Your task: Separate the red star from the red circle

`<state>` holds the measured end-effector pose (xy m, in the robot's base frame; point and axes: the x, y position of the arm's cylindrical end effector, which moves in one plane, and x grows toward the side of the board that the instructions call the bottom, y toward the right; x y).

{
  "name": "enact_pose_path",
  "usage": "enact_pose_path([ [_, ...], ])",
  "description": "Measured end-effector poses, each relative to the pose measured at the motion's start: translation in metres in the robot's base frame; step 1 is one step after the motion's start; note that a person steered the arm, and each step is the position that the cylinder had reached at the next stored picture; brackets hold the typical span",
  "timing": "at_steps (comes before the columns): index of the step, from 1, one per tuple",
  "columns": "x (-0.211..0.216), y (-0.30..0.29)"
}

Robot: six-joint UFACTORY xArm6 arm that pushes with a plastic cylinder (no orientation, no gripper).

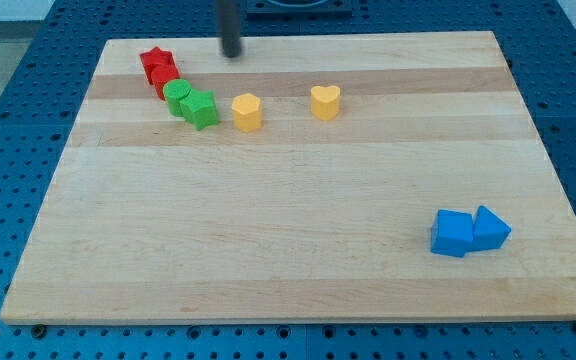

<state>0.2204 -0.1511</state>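
The red star [155, 62] lies near the board's top left corner. The red circle [164, 84] sits just below it, touching it and partly hidden behind the green circle [176, 96]. My tip [231, 52] stands on the board near the top edge, to the right of the red star with a clear gap between them, touching no block.
A green star [200, 108] touches the green circle on its right. A yellow hexagon [247, 111] and a yellow heart [325, 100] lie further right. A blue cube [452, 232] and a blue triangle [490, 229] touch each other at the lower right. The wooden board [288, 250] ends close above the tip.
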Motion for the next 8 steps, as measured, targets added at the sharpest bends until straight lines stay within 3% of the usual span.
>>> enact_pose_path([
  [1, 0.016, -0.066],
  [2, 0.054, -0.085],
  [4, 0.076, -0.085],
  [6, 0.177, -0.078],
  [8, 0.171, -0.097],
])
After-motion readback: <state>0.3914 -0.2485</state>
